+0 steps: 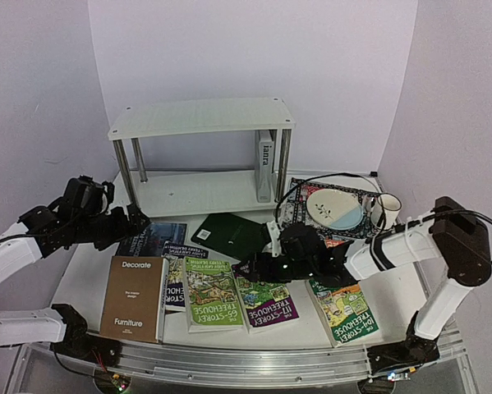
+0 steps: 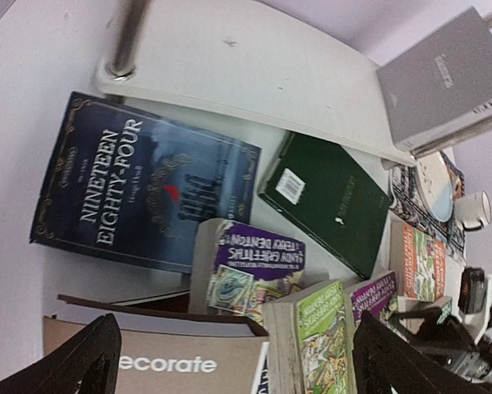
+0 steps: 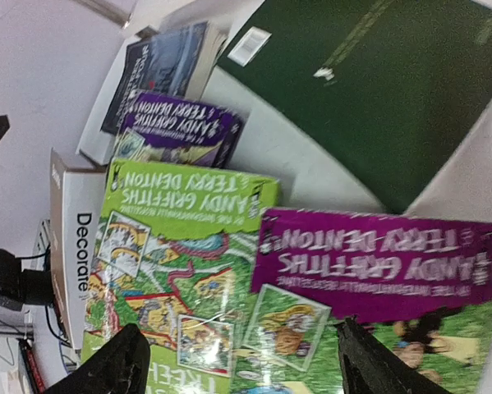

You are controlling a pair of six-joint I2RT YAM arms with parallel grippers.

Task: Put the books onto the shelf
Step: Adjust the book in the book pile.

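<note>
Writing, brown book: "Decorate" and "Furniture" are being shown on the brown book (image 1: pixel 135 300), which is lying flat at the lower left of the top view.
Writing, dark blue book: "NINETEEN EIGHTY-FOUR" is being shown in the left wrist view on the dark blue book (image 2: pixel 139 193), which is lying flat just in front of the shelf.
Writing, paperbacks: "ANDY GRIFFITHS" and "TERRY DENTON" are being displayed upside down on the lime-green book (image 3: pixel 180 246) and the purple book (image 3: pixel 377 263). "STOREY TREEHOUSE" is being shown on both in the top view.
Writing, grey book: "ianra" is being shown on the spine of the grey book (image 1: pixel 265 164), which is standing upright at the right end of the lower board of the shelf (image 1: pixel 200 119).
Left arm: it is being stretched in from the left edge, low over the table (image 1: pixel 85 271), with the left gripper (image 1: pixel 135 222) pointed toward frame centre, beside the dark blue book.
Left gripper state: its fingers are being held wide apart, with nothing between them.
Right arm: it is being reached in from the right edge, with its elbow raised at far right.
Right gripper state: the fingers of the right gripper (image 1: pixel 258 267) are being held wide, with nothing gripped.
Books and right gripper: the lime-green and purple books are lying directly beneath it. The dark green book (image 1: pixel 229 234) is lying just beyond, toward the shelf.
Right of shelf: a plate (image 1: pixel 334 208) and a mug (image 1: pixel 387 209) are being carried on a patterned mat (image 1: pixel 299 193).
</note>
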